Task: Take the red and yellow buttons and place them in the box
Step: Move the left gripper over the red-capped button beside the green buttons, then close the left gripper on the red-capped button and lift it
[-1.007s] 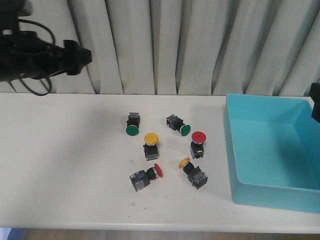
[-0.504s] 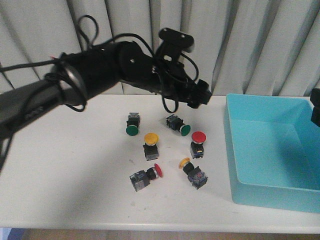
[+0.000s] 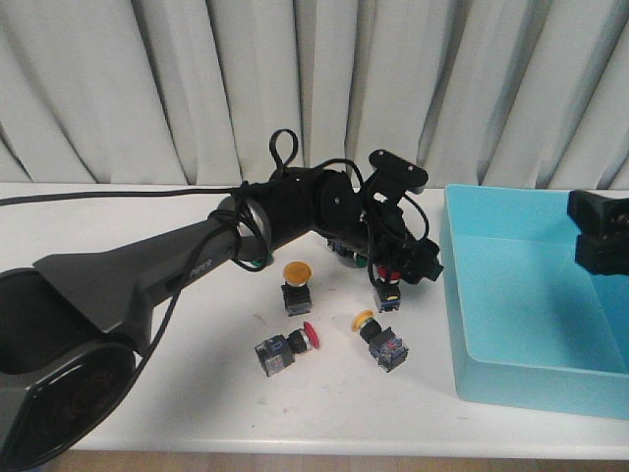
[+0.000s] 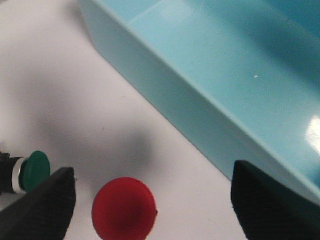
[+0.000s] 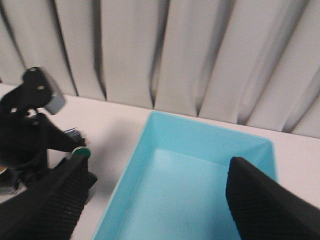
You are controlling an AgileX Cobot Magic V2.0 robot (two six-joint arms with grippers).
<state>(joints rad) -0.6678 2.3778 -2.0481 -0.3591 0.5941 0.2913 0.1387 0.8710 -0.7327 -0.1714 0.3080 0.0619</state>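
Over on the left of the white tabletop: long black left arm stretched across toward the middle, left pincer hanging right over the cluster of buttons. Spread wide in the wrist view, one finger either side of the red button, not touching it (cap straight up, left of centre in the gap). Green button just beside one finger. Below the arm, free on the tabletop: yellow button upright, red button on its side, another yellow one also tipped over. Further right, the blue box, near the red button but apart from it. Far right, right pincer up over the box, also wide open per its wrist view, fingers spread with nothing between them.
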